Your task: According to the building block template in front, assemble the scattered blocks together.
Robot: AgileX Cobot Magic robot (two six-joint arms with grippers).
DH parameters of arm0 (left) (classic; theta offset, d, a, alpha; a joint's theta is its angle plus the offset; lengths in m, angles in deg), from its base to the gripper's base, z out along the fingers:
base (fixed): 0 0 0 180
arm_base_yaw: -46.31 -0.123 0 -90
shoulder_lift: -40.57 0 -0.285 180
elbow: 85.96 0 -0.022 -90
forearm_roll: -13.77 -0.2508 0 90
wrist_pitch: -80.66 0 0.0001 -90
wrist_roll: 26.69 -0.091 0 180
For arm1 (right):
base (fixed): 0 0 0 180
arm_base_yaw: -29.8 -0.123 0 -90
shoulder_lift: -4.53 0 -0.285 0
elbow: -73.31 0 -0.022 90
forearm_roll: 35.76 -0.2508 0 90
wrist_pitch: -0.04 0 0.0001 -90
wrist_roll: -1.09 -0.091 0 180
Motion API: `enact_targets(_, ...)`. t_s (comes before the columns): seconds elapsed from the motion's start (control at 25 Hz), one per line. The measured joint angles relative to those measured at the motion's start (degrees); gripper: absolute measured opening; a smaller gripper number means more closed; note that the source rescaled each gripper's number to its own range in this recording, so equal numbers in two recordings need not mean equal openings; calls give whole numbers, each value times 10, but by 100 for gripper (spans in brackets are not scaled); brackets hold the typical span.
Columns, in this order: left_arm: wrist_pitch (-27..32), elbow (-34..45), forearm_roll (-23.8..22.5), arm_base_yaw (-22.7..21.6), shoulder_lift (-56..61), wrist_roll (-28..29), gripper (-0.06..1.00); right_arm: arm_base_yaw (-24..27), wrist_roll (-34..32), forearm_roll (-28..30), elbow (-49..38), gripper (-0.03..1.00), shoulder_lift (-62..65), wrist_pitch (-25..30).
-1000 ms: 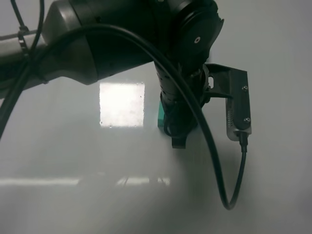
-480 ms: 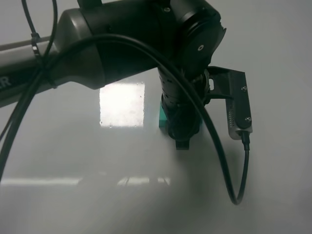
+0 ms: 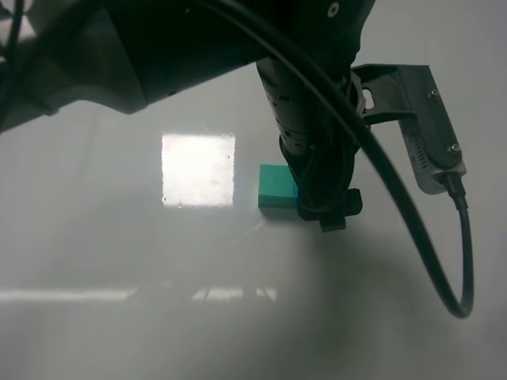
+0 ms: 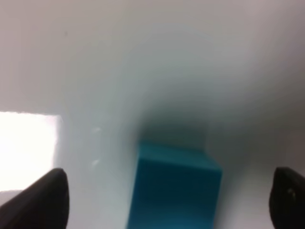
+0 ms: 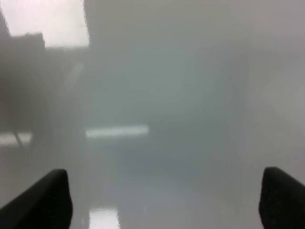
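Observation:
A teal-green cube [image 3: 276,188] sits on the white table, right beside my left gripper [image 3: 326,212], whose arm reaches in from the left. In the left wrist view the left gripper [image 4: 167,202] is open. Its dark fingertips [image 4: 44,200] stand wide on either side of a cyan-blue cube [image 4: 174,186] without touching it. In the high view the gripper hides that blue cube. My right gripper [image 5: 162,202] is open and empty over bare table, and it is outside the high view. The building block template is out of view.
A bright square glare patch [image 3: 198,169] lies on the glossy table left of the green cube. The left arm's camera bracket [image 3: 428,131] and a hanging cable loop [image 3: 447,277] stick out to the right. The arm's bulk hides the far part of the table.
The left arm has shifted right and come closer to the high camera. More of the teal-green cube now shows to the left of the gripper.

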Motion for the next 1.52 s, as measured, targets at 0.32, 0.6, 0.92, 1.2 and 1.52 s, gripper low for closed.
enact_targets(0.32, 1, -1, -2, -15, 63, 165, 100, 0, 0, 0, 0, 87, 0, 0)
enact_targets(0.6, -1, 45, 41, -149, 164, 289, 100, 0, 0, 0, 0, 87, 0, 0)
enact_targets(0.92, 0, 232, 100, -406, 309, 308, 96, 0, 0, 0, 0, 87, 0, 0)
enact_targets(1.2, 1, 371, 168, -608, 407, 278, 92, 0, 0, 0, 0, 87, 0, 0)
enact_targets(1.52, 0, 580, 212, -653, 570, 260, 88, 0, 0, 0, 0, 87, 0, 0)
